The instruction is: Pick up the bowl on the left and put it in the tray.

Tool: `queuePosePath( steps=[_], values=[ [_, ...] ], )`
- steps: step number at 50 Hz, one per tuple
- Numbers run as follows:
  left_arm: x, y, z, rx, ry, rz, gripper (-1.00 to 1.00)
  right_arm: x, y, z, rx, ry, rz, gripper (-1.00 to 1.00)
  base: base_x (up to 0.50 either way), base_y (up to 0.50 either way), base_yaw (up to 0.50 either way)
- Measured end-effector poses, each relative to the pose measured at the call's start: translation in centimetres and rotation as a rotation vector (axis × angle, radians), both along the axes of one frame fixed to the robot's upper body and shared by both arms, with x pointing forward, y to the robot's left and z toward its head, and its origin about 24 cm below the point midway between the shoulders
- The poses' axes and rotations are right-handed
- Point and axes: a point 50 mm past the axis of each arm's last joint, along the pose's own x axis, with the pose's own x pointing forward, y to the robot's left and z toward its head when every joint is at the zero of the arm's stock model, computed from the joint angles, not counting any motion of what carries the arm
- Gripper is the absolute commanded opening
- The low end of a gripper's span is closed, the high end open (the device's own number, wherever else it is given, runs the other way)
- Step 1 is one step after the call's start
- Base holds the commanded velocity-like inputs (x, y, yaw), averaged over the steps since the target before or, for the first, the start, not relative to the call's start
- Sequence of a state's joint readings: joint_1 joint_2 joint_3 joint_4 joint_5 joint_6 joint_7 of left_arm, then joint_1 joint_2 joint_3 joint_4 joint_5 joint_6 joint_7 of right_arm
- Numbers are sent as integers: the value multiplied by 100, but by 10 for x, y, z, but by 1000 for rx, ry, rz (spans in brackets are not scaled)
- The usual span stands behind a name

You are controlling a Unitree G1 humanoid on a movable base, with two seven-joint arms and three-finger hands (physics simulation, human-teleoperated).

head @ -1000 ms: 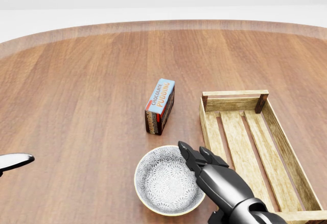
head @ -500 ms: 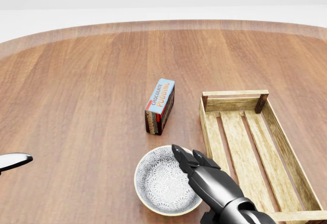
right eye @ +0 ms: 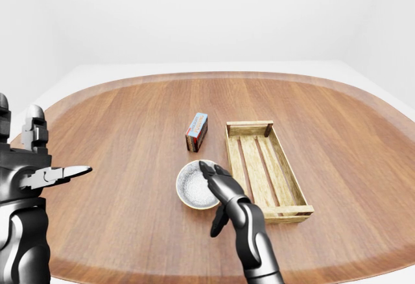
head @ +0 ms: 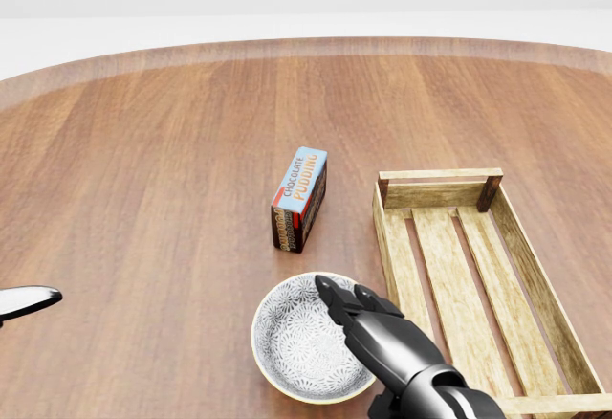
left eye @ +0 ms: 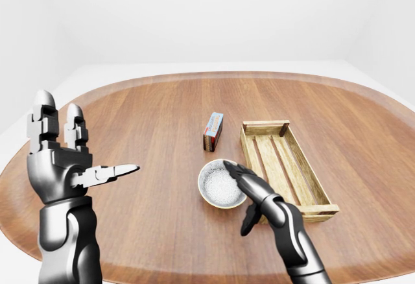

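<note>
The right hand (head: pixel 368 328), fingers close together over the white patterned bowl (head: pixel 301 342), might slip and push it away.

The left hand (left eye: pixel 61 157) was raised upright at the left of the left-eye view, palm turned inward, two fingers (left eye: pixel 44 118) pointing straight up and the thumb stretched out level toward the right. Its fingers were spread apart and closed on nothing. The left forearm stood nearly vertical beneath it, rising from the bottom edge of the view.

The right hand (left eye: pixel 249 187) reached in from the near right, its forearm slanting up and leftward from the bottom edge. Its fingers (head: pixel 337 297) were extended, close together and pointed toward the far left, with the thumb hanging down below the palm. The fingers were not curled around anything.
</note>
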State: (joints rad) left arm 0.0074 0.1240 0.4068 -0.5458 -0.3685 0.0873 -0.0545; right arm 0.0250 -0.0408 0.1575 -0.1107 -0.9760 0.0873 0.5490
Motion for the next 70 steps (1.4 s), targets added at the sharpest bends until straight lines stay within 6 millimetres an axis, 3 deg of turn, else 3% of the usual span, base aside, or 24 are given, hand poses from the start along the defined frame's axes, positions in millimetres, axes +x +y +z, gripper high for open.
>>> queuePosePath(
  steps=[70],
  values=[
    [0, 1, 1, -3, -6, 4, 100, 16, 15, -23, -42, 71, 27, 100, 0, 0, 0]
  ],
)
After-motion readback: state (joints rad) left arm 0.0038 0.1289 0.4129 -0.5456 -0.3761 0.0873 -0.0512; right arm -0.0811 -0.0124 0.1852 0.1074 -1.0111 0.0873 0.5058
